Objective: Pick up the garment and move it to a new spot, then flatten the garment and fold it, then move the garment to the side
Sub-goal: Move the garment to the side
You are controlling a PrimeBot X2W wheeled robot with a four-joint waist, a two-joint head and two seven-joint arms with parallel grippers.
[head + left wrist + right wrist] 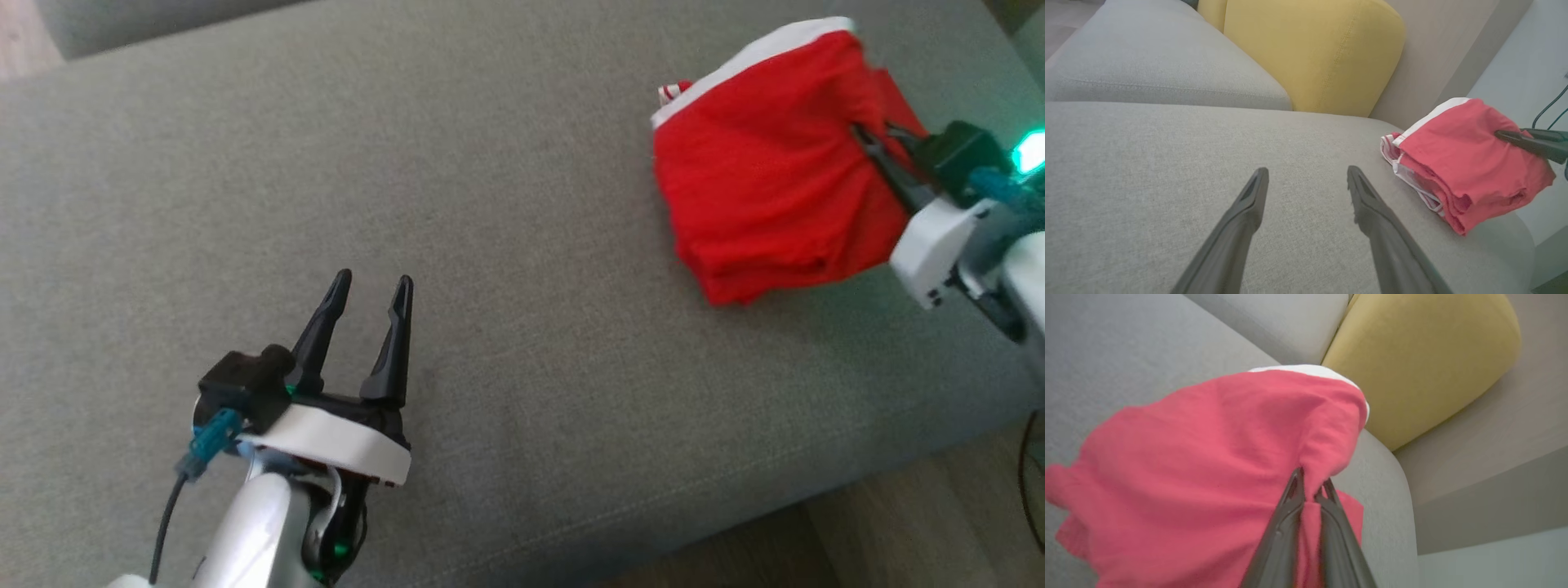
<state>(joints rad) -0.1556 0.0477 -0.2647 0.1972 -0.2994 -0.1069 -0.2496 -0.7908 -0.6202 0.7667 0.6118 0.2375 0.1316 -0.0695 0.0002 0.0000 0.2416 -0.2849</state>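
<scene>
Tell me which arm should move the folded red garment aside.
Right. The right gripper is shut on the folded red garment, so it can carry it; the left gripper hangs open over the grey sofa seat, apart from it.

You find no readable text, label, brand, number or sign in any of the three views; the fabrics and the robot's housings that face you carry no legible marking.
</scene>
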